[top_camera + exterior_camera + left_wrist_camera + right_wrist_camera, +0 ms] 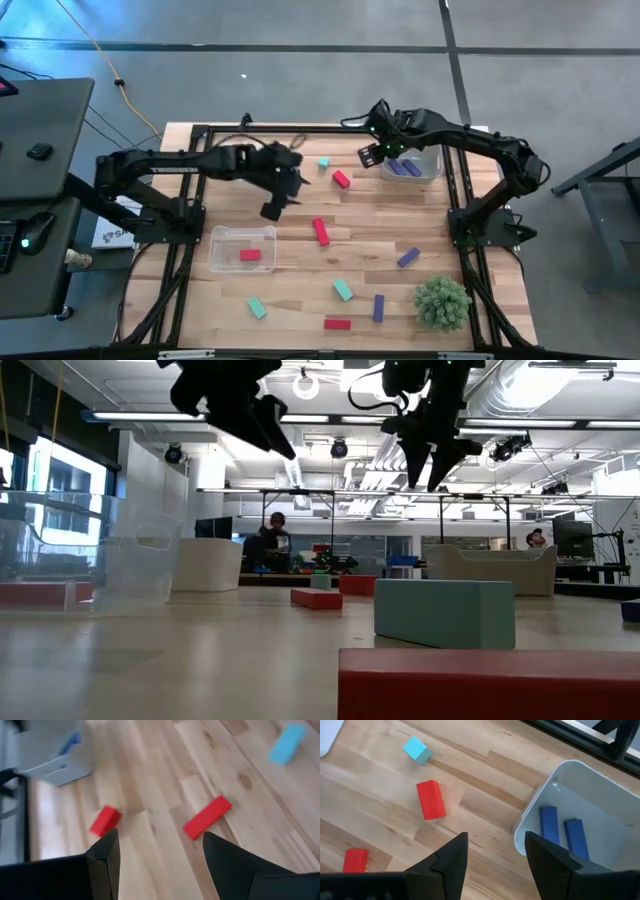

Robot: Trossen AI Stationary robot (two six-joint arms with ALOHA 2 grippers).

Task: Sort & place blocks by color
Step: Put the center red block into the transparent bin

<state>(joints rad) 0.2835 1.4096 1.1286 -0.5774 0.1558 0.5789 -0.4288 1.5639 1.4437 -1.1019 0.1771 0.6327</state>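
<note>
My left gripper point(284, 192) hangs open above the table's middle, touching nothing; past its fingers the left wrist view shows two red blocks point(207, 816) point(105, 820) and a teal one point(286, 743). My right gripper point(374, 152) is open too, raised beside the far-right whitish tray point(430, 172), which holds two purple blocks point(549, 824) point(575, 836). A teal block point(417, 749) stands on end and a red block point(431, 799) lies flat on the wood near it. More red point(337, 324), teal point(343, 290) and purple point(379, 307) blocks lie scattered toward the near edge. The low view shows both grippers point(262, 422) point(430, 455) well above the tabletop.
A second, clear tray point(225, 262) sits left of centre with one red block point(250, 255) in it. A spiky green plant point(442, 302) stands at the near right corner. Black frame rails point(190, 200) run along the table's sides. Wood with a few blocks on it lies between the two trays.
</note>
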